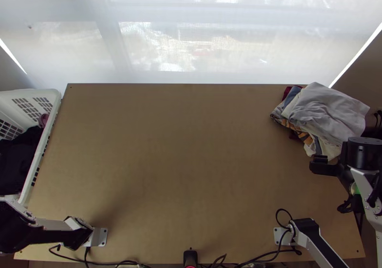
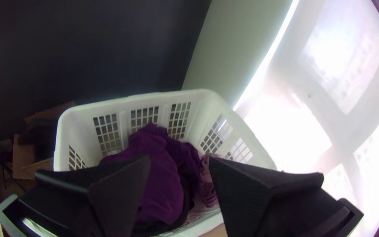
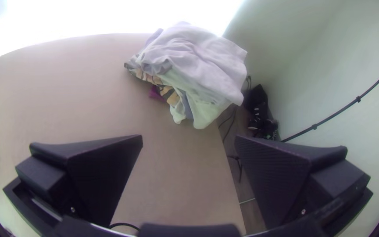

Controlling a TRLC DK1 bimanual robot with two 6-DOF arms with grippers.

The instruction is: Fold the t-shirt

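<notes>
T-shirt: folks, we can't say which garment it is; there's clothing in a pile (image 1: 305, 134) at the table's far right corner and more in the basket.
Top of the pile: we've got pale grey cloth (image 1: 324, 110), rumpled and loosely doubled over, reaching out past the right edge.
Under it: patterned orange-and-dark cloth (image 1: 304, 135) peeks out, with dark red cloth (image 1: 286, 92) towards the far edge.
Right gripper (image 1: 322, 165): we see it just on the near side of the pile, over the table by the right edge, jaws well apart.
Table (image 1: 181, 153): here's our room, bare wood from beside the pile across to the left edge, and from the far edge down towards the arms' bases.
Near edge: cables (image 1: 265, 256) loop along it, between the bases.
Basket (image 1: 54, 92): white, right along the left edge; we spot purple cloth (image 2: 159, 188), pink cloth (image 2: 208, 182) and black cloth (image 1: 19, 160) inside.
Left gripper (image 2: 180, 159): over at the basket, jaws parted, purple cloth in view between them.
</notes>
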